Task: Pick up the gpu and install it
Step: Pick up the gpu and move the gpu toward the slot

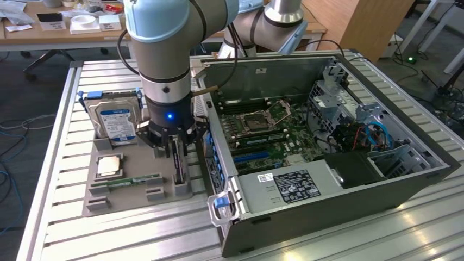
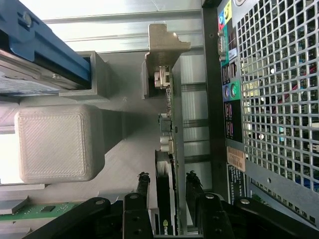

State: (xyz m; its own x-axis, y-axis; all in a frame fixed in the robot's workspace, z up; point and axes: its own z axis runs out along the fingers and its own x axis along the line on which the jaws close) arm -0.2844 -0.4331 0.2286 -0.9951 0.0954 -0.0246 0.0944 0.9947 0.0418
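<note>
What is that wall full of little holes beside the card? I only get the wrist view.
Observer: It is the back of a computer case lying on its side, lid off, with the motherboard facing up.
Operator: And the blue thing past the card?
Observer: A blue carrier around a hard drive, which stands upright in the grey holder, to the exterior view's left of the gpu.
Operator: Anything else in that holder?
Observer: A CPU lies flat, and a green RAM stick lies nearer the exterior camera than it.
</note>
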